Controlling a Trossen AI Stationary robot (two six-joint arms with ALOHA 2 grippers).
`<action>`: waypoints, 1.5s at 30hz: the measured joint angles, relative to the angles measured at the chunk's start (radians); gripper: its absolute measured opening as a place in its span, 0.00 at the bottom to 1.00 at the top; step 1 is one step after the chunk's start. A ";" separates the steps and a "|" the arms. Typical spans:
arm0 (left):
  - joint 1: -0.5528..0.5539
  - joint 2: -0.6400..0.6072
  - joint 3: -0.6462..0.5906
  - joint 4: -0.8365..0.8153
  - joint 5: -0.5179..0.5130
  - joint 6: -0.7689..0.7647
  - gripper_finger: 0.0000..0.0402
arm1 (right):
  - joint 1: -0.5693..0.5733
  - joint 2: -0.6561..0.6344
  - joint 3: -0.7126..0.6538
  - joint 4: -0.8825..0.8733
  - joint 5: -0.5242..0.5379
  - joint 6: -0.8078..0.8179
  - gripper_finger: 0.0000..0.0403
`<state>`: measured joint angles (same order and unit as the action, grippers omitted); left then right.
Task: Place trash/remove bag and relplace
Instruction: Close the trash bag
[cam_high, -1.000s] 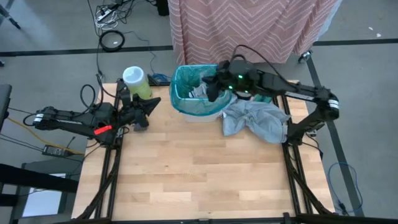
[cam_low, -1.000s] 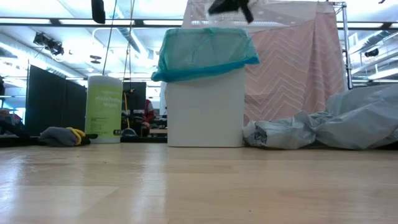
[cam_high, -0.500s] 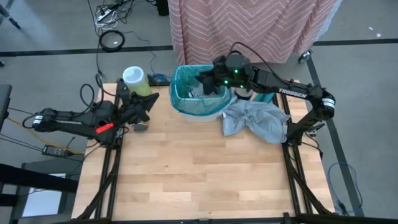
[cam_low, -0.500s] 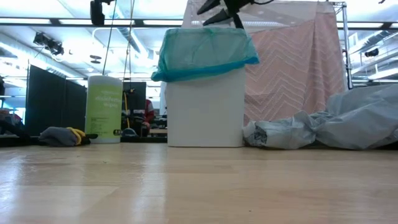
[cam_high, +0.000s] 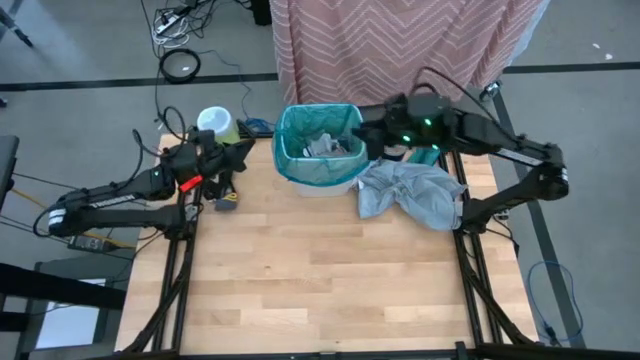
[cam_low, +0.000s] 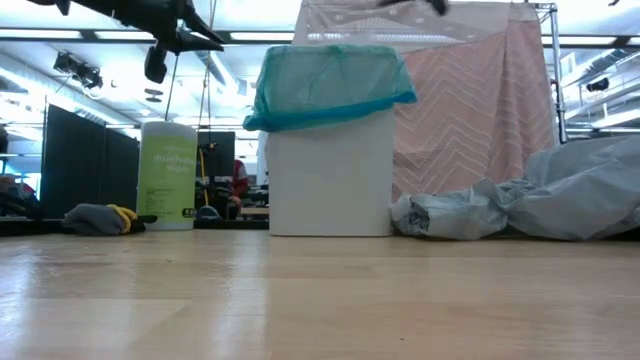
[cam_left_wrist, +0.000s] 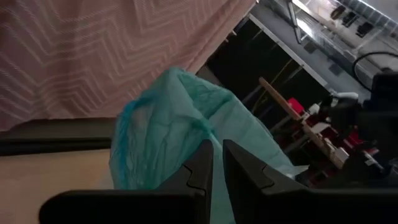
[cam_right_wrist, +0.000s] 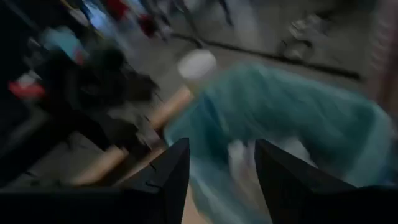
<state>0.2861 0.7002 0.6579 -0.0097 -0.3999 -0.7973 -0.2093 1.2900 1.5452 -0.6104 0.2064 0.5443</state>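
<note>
The white bin (cam_high: 318, 178) stands at the far edge of the bench (cam_high: 300, 290), lined with the teal bag (cam_high: 290, 150), and the trash (cam_high: 325, 146) (pale crumpled pieces) lies inside it. The right hand (cam_high: 368, 135) hovers just right of the bin's rim, fingers wide and empty. The left hand (cam_high: 240, 155) hangs left of the bin, fingers narrow, holding nothing. A grey bag (cam_high: 412, 192) lies right of the bin.

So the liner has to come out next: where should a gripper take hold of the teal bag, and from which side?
Probably the folded-over edge of the teal bag where it drapes outside the white bin. That skirt hangs loose below the rim, so fingers can pinch it from the side. The left gripper is beside the bin's left wall, so that side looks nearest.
</note>
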 joint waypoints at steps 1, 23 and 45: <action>0.022 0.000 0.000 0.000 0.026 -0.001 0.12 | 0.018 -0.021 0.000 -0.060 0.030 0.022 0.42; 0.160 0.000 0.000 0.007 0.167 -0.046 0.12 | 0.457 -0.097 -0.481 -0.088 0.692 0.942 0.42; 0.160 0.000 0.000 0.013 0.166 -0.046 0.12 | 0.354 -0.095 -0.740 0.394 0.684 0.947 0.42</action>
<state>0.4458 0.7002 0.6579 0.0032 -0.2340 -0.8429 0.1447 1.1949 0.8055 -0.2160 0.8901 1.4916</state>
